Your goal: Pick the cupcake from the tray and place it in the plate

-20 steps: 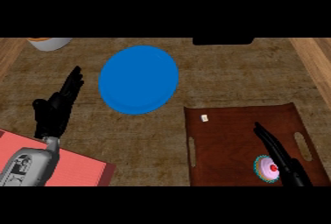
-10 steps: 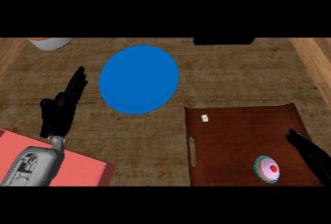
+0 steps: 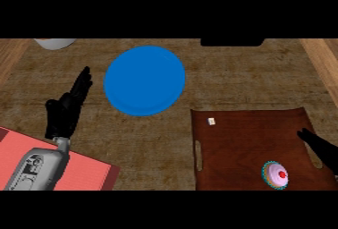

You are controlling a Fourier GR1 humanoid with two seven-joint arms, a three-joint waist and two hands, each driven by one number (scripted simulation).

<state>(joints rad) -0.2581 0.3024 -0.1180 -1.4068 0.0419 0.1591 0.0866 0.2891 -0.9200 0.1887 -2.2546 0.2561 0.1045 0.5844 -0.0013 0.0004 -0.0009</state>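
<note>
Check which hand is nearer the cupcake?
Right. The right hand sits just right of the cupcake on the brown tray; the left hand is across the counter, left of the blue plate.

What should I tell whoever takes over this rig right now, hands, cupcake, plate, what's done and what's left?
Left hand: open, fingers straight, resting over the counter left of the plate, holding nothing.
Right hand: at the tray's right edge, only partly in view; holds nothing, fingers unclear.
Cupcake: sits on the brown tray, near its lower right corner, not grasped.
Blue plate: on the counter up and left of the tray, nothing on it.
Done: nothing yet.
Left: grasp the cupcake, probably with the right hand, lift it, carry it to the plate, release.
</note>
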